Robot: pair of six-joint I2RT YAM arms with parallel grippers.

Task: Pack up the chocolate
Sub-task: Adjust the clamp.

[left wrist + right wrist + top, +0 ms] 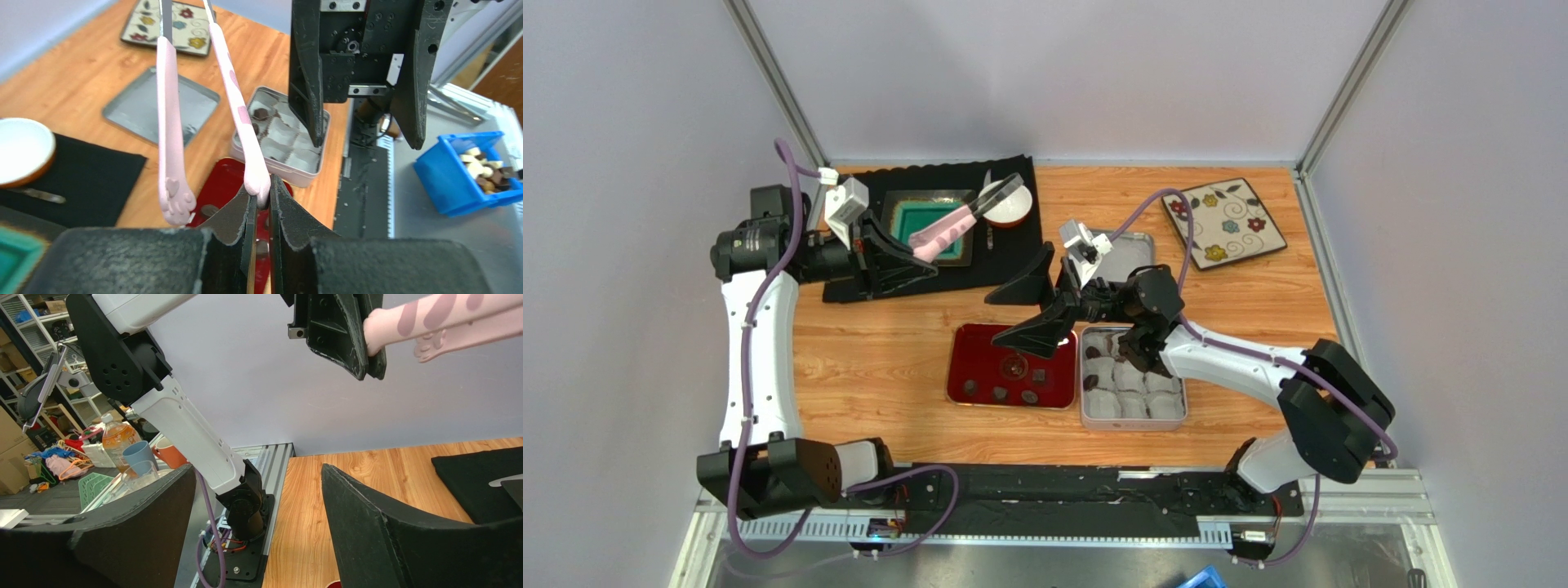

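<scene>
The left jaws are clenched on the paw-shaped pink end of one leg of the tongs (236,104); the other leg hangs free just beside them. The tongs' long axis runs off at a slant to those jaws, raised off the bench over the black mat (928,181). The two legs draw together toward the far end, so the joined end probably lies away from the grip.

The right jaws stand released, wide apart and empty, aimed across toward the left jaws.

Some of the chocolate (999,395) lies loose on the red tray (971,355), directly below the right jaws. From the left jaws it is ahead and lower, off to one side of the tongs' line. A few pieces already sit in the tin (1134,423), which touches the tray on the side away from the left jaws.

The right arm is plainly nearer to both the loose pieces and the tin. As held, the tongs point away from the tray, so I judge that the tool must first be turned or passed across.
</scene>
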